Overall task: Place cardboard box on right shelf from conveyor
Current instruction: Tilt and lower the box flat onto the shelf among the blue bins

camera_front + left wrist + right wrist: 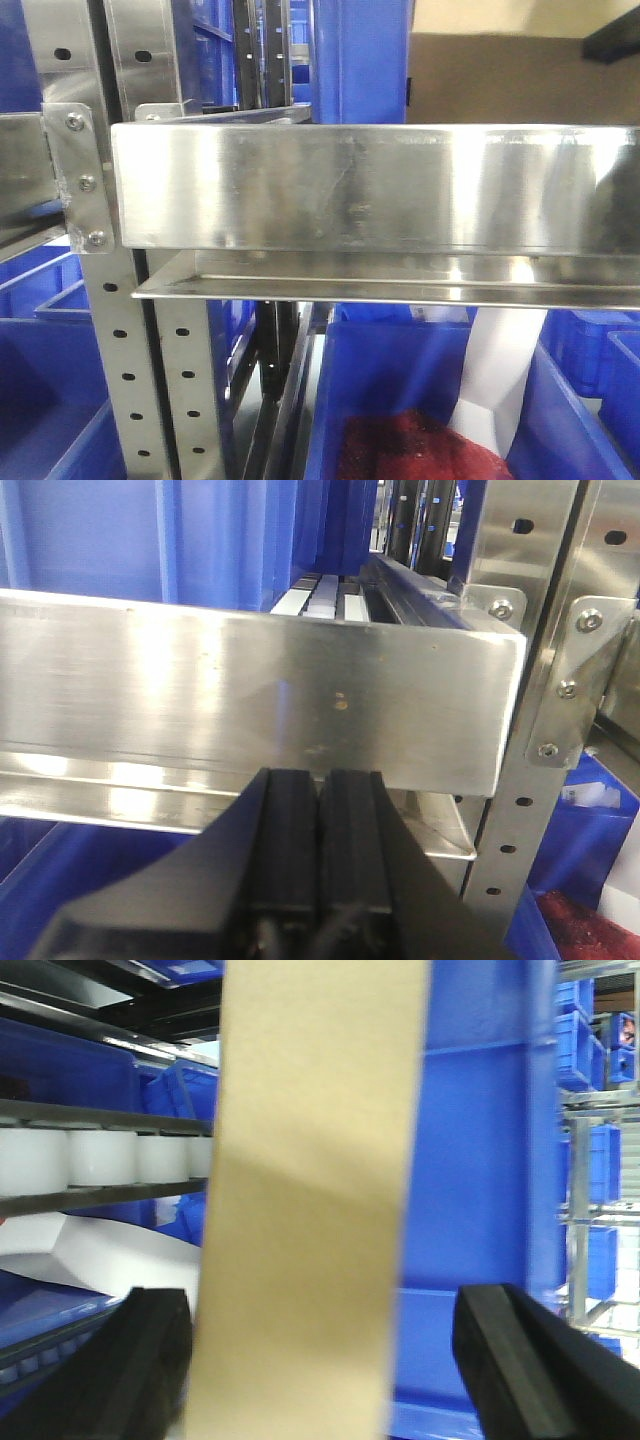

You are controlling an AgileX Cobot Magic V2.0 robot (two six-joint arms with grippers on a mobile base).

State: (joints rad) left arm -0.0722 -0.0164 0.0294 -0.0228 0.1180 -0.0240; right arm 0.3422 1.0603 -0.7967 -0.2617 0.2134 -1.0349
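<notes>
The cardboard box [305, 1210] is blurred and cut off at top and bottom. In the front view, its bottom is hidden by the right shelf [370, 185].

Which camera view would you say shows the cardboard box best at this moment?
The right wrist view: the cardboard box fills the centre as a tall tan face between the right gripper's open fingers. The front-facing view shows only a brown corner behind the right shelf. The left wrist view shows none of it.

Right shelf [370, 185]: brushed stainless steel, glossy, faintly scuffed; cardboard box [310, 1210]: matt tan card, smooth; blue bins [390, 390]: semi-gloss moulded plastic; gripper fingers [290, 850]: matt black plastic or rubber.
</notes>
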